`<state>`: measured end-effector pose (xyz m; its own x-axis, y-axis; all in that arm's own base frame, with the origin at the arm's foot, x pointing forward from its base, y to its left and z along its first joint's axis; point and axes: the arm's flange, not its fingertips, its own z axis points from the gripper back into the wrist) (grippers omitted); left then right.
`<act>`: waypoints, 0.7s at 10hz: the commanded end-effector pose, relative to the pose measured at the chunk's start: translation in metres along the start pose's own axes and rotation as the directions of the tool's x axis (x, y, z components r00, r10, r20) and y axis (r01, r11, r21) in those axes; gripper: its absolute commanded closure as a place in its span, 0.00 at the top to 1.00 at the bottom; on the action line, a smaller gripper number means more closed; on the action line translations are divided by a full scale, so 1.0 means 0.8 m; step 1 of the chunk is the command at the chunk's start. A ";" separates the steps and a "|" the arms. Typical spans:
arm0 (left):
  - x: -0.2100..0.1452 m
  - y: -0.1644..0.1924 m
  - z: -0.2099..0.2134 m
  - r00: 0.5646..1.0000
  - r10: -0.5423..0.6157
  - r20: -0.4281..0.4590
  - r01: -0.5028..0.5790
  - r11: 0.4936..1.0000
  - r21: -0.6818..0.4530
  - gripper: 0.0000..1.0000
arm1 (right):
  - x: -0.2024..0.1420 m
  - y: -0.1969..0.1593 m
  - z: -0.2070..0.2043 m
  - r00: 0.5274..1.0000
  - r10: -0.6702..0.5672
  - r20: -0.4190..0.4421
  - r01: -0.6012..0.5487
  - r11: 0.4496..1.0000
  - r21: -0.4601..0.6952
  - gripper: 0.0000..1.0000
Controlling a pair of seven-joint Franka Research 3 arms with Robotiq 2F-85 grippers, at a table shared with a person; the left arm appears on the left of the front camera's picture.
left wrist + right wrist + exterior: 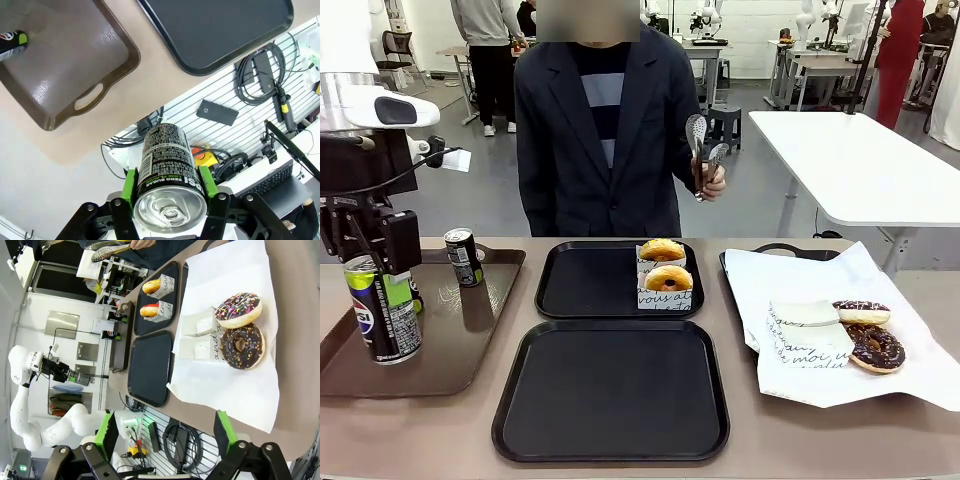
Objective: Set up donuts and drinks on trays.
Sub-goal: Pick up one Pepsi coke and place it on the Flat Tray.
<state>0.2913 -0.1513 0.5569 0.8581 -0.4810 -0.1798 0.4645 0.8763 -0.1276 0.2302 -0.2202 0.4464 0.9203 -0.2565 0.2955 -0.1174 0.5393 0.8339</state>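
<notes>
My left gripper [380,283] is shut on a black soda can [382,315] and holds it in the air over the near left part of the brown tray [470,340]. In the left wrist view the can [169,165] sits between the green pads [131,184]. A second can [463,257] stands at that tray's back. Two black trays lie in the middle: the near one [610,440] bare, the far one [580,285] holding two glazed donuts [668,278] in paper sleeves. My right gripper [165,435] is open short of the paper-lined tray [225,390], with nothing between its fingers.
Two chocolate-iced donuts [876,347] and empty white sleeves [805,312] lie on the white paper at the right. A person in a dark jacket stands at the far side, holding metal tongs [700,150] up in one hand. A white table [860,160] stands behind.
</notes>
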 end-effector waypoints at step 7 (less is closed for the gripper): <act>0.263 -0.061 -0.071 0.966 0.035 0.258 -0.055 0.996 0.068 0.59 | 0.001 -0.001 -0.001 1.000 0.016 0.012 -0.017 1.000 0.022 1.00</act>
<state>0.4322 -0.2883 0.4736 0.9022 -0.4297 0.0366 0.4310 0.8952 -0.1133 0.2301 -0.2205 0.4466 0.9203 -0.2564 0.2955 -0.1174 0.5396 0.8337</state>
